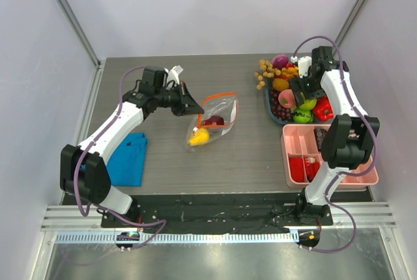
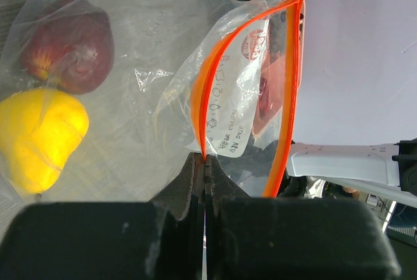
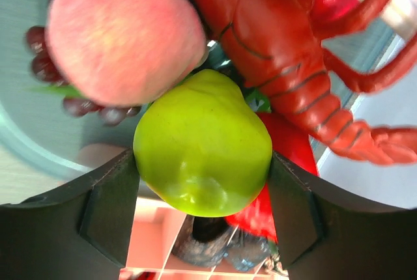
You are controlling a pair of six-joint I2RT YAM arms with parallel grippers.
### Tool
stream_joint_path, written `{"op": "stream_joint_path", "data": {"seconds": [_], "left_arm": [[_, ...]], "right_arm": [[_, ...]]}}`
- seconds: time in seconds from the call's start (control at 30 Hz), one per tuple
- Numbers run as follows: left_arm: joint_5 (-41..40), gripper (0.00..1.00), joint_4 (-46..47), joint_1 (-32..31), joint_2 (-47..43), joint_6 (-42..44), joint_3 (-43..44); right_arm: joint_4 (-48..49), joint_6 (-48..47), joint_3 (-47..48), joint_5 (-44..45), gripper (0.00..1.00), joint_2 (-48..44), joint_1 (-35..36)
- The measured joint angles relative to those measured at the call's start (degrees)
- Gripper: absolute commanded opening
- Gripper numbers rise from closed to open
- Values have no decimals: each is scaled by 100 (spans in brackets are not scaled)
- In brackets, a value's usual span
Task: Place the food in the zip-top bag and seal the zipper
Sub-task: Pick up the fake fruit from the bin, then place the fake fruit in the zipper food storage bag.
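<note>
The clear zip-top bag [image 1: 214,122] lies mid-table with its mouth held open. Inside are a dark red fruit [image 2: 68,49] and a yellow fruit [image 2: 39,133]. My left gripper [image 2: 206,161] is shut on the near lip of the orange-red zipper [image 2: 202,107] and holds it up; it also shows in the top view [image 1: 193,106]. My right gripper [image 3: 203,185] is shut on a green pear-shaped fruit [image 3: 202,150] over the food tray [image 1: 270,104]. Beside it lie a pink peach [image 3: 124,32] and a red lobster toy [image 3: 280,65].
A teal tray of several toy foods stands at the back right, with a chain of tan beads [image 1: 264,75]. A pink compartment box [image 1: 296,140] sits in front of it. A folded blue cloth [image 1: 130,156] lies at the left near my left arm.
</note>
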Motion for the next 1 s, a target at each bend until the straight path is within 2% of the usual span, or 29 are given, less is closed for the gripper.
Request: {"op": "stream_joint_path", "data": {"seconds": [0.17,0.37,0.43,0.53,0.67,0.8,0.9,0.93,1.0], "left_arm": [[11,0,-2,0,0,0,0],[24,0,-2,-4,2,2,0],[33,0,-2,-7,11,2,0],[33,0,-2,-9,28,2,0],[33,0,0,-9,31,4,0],[31,0,-4,-9,31,28,0],[31,0,-20,-11,28,85,0],[31,0,-28,-9,28,105,0],[28,0,-48,-11,28,127,7]], "right_arm": [[-505,120,393,-236,64,-280,0],[-1126,286,1738,-1174,61,-341,175],[-1228,387,2022,-1510,61,-420,501],[-1182,570,2216,-2065,62,-581,1351],[-909,739,2157,-2715,63,-789,2503],[-691,820,1932,-2951,63,-946,3241],[-614,813,1729,-2966,74,-951,3630],[-614,800,1648,-2962,86,-949,3748],[-627,765,1491,-2942,94,-949,3906]]}}
